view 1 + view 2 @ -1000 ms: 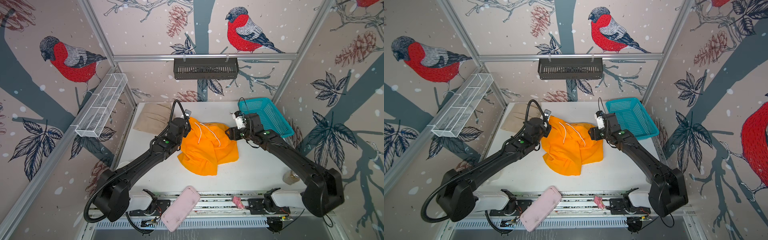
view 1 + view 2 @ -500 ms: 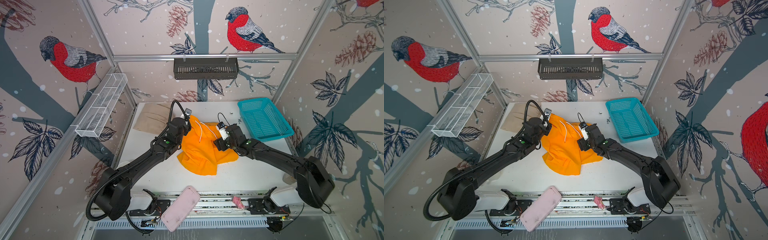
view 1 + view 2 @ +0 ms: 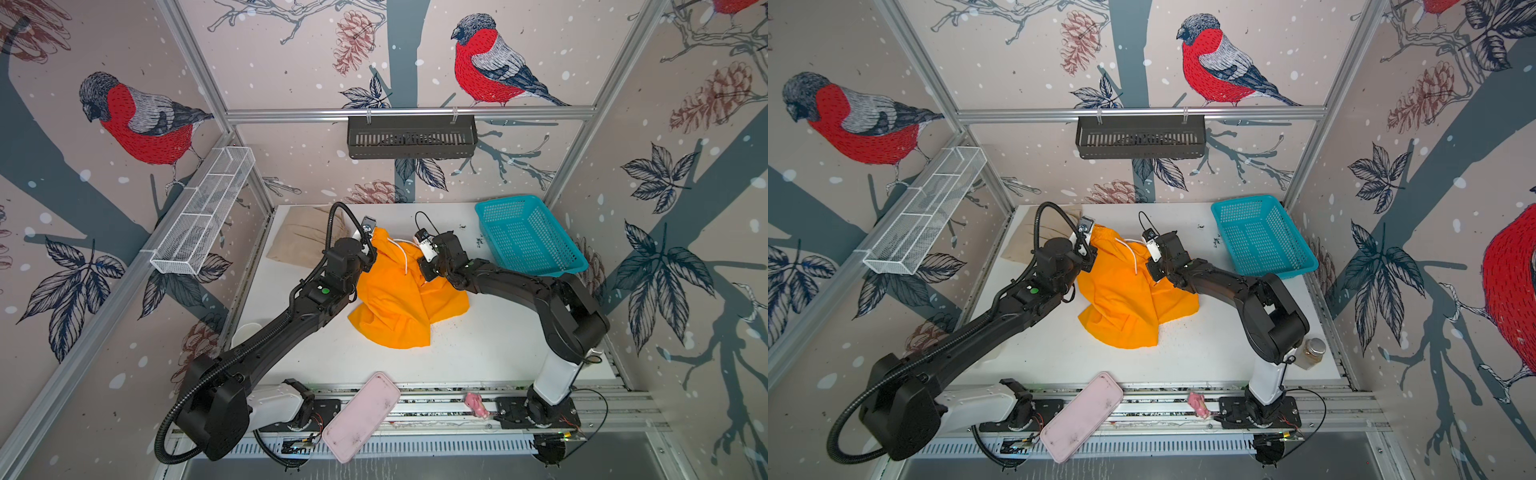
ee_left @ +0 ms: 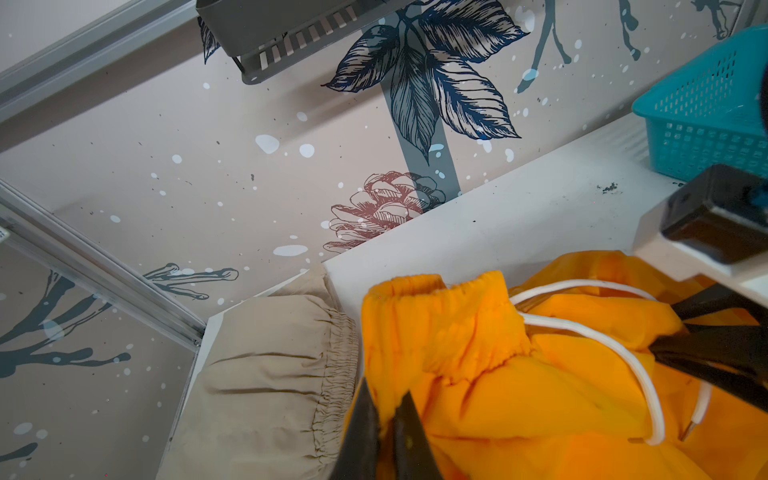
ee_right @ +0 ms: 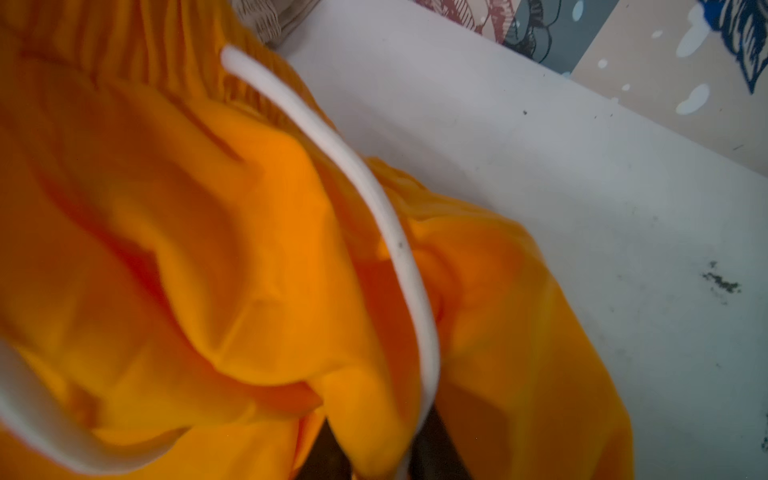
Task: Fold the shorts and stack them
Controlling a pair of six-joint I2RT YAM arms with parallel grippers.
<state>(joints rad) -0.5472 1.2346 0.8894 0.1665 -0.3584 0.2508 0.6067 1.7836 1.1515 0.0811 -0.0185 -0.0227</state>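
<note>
At the centre of both top views, the left end effector (image 3: 372, 249) is pressed together on the gathered waistband of the bright orange cloth shorts (image 3: 395, 307), with cloth pinched between its black fingers (image 4: 361, 432). Just to its right, the right end effector (image 3: 422, 274) is closing on a fold of the orange shorts beside the white drawstring (image 5: 397, 232). The rest of the garment is draped, crumpled, on the white table (image 3: 478, 349). The beige cloth shorts (image 3: 305, 241) are seen at the table's upper left and the teal plastic mesh basket (image 3: 577, 266) at its upper right.
</note>
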